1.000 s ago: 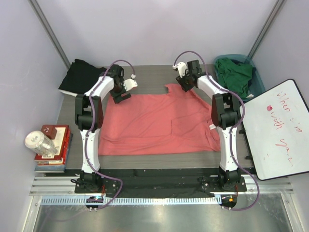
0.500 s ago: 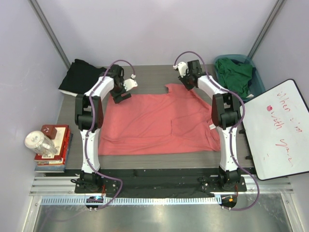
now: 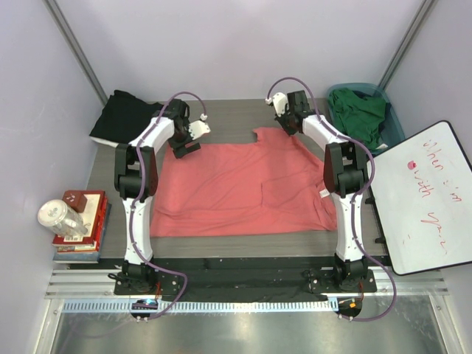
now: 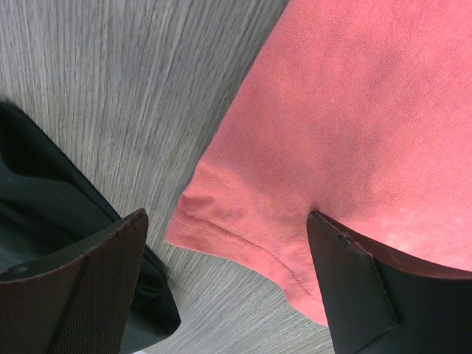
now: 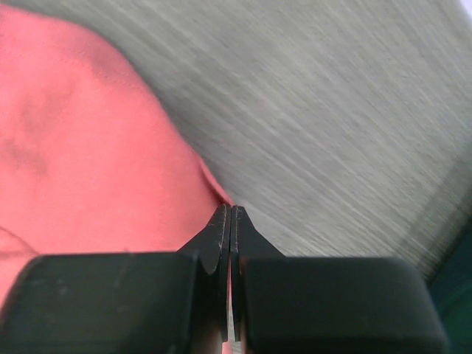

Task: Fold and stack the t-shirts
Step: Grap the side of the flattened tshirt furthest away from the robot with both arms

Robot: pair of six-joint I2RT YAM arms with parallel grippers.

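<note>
The coral-pink t-shirt [image 3: 236, 192] lies flat mid-table, long axis running 9 to 3 o'clock, white tag [image 3: 323, 193] at the 3 o'clock edge; which end is the collar I cannot tell. At its far edge the left gripper [image 4: 227, 216], at 11 o'clock, is spread wide astride the hemmed corner, likely to pinch it for a fold toward 6, while the right gripper [image 5: 228, 210], at 1 o'clock, is clamped together on the cloth's edge, holding it. Beyond, the black t-shirt [image 3: 122, 114] lies at 10 o'clock, the dark green t-shirt [image 3: 358, 110] in the teal basket [image 3: 396, 127] at 2.
</note>
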